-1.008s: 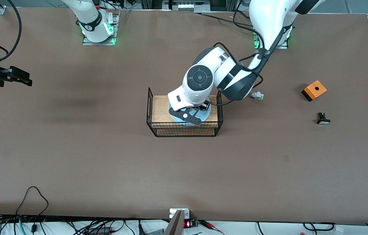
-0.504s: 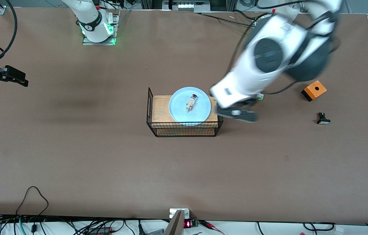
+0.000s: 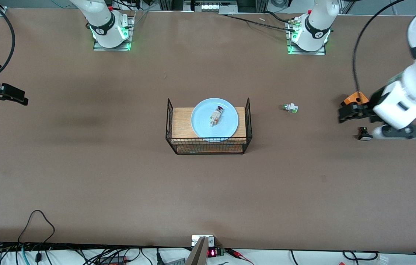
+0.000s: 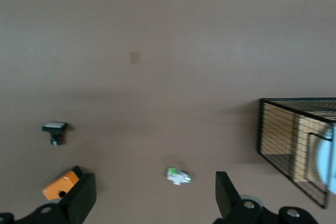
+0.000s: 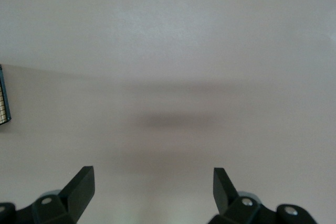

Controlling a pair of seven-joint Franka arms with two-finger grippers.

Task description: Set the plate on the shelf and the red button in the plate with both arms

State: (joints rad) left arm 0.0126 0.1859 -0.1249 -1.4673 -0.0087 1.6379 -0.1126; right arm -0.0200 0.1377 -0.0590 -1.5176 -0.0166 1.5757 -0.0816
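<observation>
Front view alone: plate [image 3: 214, 119] on wooden block in wire basket [image 3: 208, 148] at table centre, red button [image 3: 216, 115] lying on it. Left wrist view: left gripper [image 4: 152, 199] spread, empty, over orange box [image 4: 59, 184]; green-tipped part [image 4: 179, 176] at three o'clock from box; plate cut off. Right gripper [image 5: 152, 188] — spread, empty, over bare table. No readable writing.

1. Front view: high across the table [image 3: 119, 176], facing you and both bases, whole tabletop seen.
2. Left wrist: looks down from height; shares the basket [image 4: 294, 150] [image 3: 208, 127] with the front view.
3. Right wrist: looks down on bare tabletop.
</observation>
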